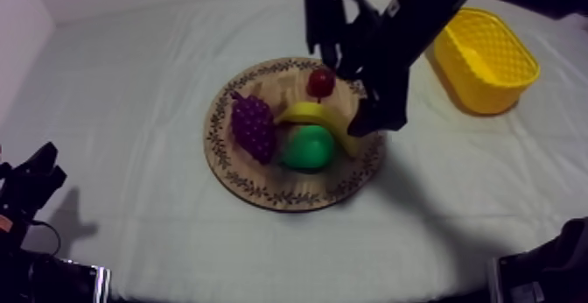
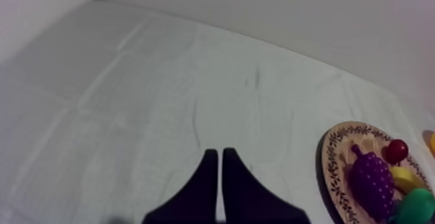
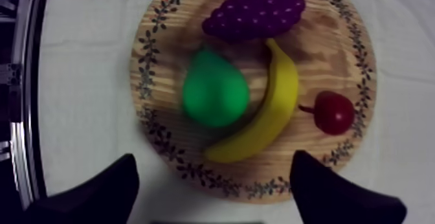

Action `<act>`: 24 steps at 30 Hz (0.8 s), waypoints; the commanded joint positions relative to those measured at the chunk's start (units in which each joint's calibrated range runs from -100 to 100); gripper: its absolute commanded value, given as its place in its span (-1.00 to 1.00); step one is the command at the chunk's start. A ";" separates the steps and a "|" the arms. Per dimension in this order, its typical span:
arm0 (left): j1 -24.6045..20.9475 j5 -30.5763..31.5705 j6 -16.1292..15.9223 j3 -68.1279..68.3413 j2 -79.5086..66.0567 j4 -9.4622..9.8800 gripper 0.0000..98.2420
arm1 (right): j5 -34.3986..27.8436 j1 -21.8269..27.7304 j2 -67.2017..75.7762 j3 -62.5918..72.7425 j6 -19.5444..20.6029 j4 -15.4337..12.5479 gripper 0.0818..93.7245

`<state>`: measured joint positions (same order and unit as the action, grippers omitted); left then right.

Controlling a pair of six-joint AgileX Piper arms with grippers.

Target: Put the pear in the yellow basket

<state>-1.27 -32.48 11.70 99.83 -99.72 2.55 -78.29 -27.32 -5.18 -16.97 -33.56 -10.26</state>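
Observation:
The green pear (image 1: 307, 147) lies on the round wooden board (image 1: 262, 79) at its near side, touching the banana (image 1: 319, 116). From straight above, the pear (image 3: 215, 92) sits on the near side of the banana (image 3: 268, 110). My right gripper (image 1: 354, 83) hangs open above the board's right side, its fingers (image 3: 103, 188) spread wide and holding nothing. The yellow basket (image 1: 484, 57) stands at the far right, with nothing visible in it. My left gripper (image 1: 31, 184) rests low at the left, its fingers (image 2: 206, 175) together over bare cloth.
Purple grapes (image 1: 254, 127) lie on the board's left part and a small red fruit (image 1: 320, 82) on its far part. The right arm crosses the space between board and basket. Open cloth surrounds the board on the left and the near side.

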 commanded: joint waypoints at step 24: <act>0.00 -0.01 0.00 -0.05 -0.02 0.01 -1.00 | 3.14 -2.98 -27.63 11.76 1.20 1.00 0.62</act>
<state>-1.27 -32.48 11.70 99.83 -99.72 2.55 -74.93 -30.33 -32.49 -5.16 -32.30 -9.34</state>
